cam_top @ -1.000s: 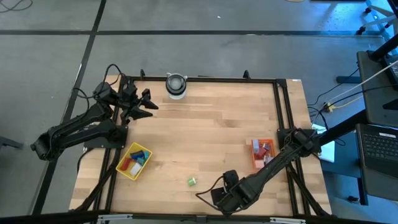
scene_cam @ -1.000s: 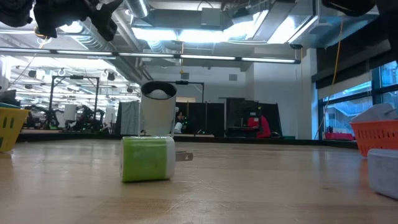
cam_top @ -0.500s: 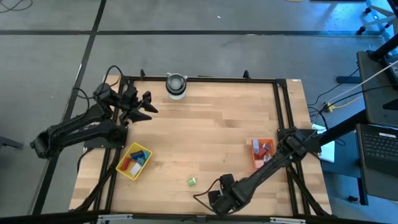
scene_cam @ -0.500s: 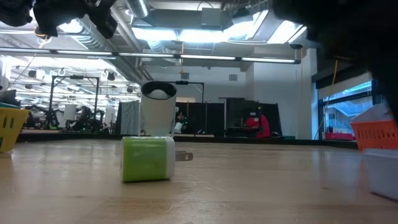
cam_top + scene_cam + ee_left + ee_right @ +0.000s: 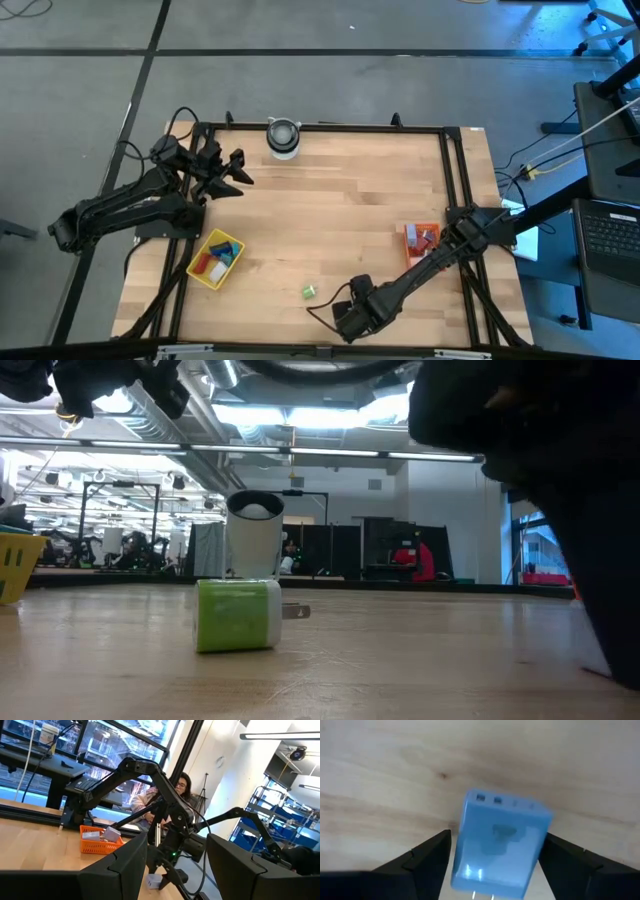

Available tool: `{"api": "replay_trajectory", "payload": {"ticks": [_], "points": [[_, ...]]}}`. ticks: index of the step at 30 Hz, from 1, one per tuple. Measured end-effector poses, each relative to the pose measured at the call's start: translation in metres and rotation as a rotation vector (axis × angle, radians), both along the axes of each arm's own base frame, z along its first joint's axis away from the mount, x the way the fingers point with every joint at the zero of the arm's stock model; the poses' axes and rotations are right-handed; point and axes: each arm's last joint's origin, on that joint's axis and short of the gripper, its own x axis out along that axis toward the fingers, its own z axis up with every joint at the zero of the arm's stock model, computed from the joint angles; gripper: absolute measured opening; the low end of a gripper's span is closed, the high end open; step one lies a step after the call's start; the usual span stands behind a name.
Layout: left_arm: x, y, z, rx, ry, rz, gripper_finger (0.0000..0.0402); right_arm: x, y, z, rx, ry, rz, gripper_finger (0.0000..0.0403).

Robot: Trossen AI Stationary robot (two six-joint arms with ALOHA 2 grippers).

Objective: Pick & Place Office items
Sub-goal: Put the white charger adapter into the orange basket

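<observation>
A blue plug-in charger block (image 5: 500, 842) lies flat on the wooden table near its near edge, two metal prongs (image 5: 482, 896) at one end. My right gripper (image 5: 497, 865) points down over it, open, with one finger on either side of the block; I cannot tell if they touch it. From above, the right gripper (image 5: 345, 318) hides the block. A green block (image 5: 309, 291) rests on its side to its left, also seen as the green block (image 5: 237, 616). My left gripper (image 5: 238, 170) waits open, raised at the far left.
A yellow tray (image 5: 215, 260) with several small items sits near left; an orange tray (image 5: 421, 245) with items sits at the right. A grey-white cylinder (image 5: 283, 138) stands at the far edge. A person sits beyond the table (image 5: 180, 785).
My right gripper has come down toward the table and shifted a little toward the left, nearer the green block. In the low view its dark body now covers the orange tray at the right.
</observation>
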Motion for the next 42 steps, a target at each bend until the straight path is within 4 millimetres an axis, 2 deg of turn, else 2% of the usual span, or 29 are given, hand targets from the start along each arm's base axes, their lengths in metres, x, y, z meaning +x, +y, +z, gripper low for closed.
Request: {"api": "replay_trajectory", "payload": {"ticks": [4, 8, 19, 26, 30, 35, 38, 42], "points": [[0.0, 0.0, 0.0, 0.0, 0.0, 0.0, 0.02, 0.001, -0.002, 0.0, -0.019, -0.007, -0.001, 0.0259], [0.0, 0.0, 0.0, 0.0, 0.0, 0.0, 0.02, 0.001, -0.002, 0.0, -0.018, -0.007, 0.013, 0.021], [0.0, 0.0, 0.0, 0.005, -0.002, 0.003, 0.02, 0.0, -0.002, 0.005, -0.03, -0.03, 0.065, 0.0209], [0.0, 0.001, 0.0, 0.051, -0.03, 0.045, 0.02, -0.008, -0.011, 0.048, -0.229, -0.24, 0.091, 0.0209], [0.0, 0.001, 0.0, 0.083, -0.045, 0.061, 0.02, -0.024, -0.017, 0.082, -0.371, -0.348, 0.109, 0.0209], [0.001, 0.002, 0.001, 0.084, -0.057, 0.105, 0.02, -0.048, -0.033, 0.122, -0.507, -0.399, 0.151, 0.0209], [0.001, 0.003, 0.001, 0.096, -0.067, 0.131, 0.02, -0.065, -0.047, 0.132, -0.55, -0.35, 0.167, 0.0209], [0.001, 0.004, 0.001, 0.102, -0.073, 0.143, 0.02, -0.091, -0.065, 0.131, -0.547, -0.335, 0.171, 0.0209]]}}
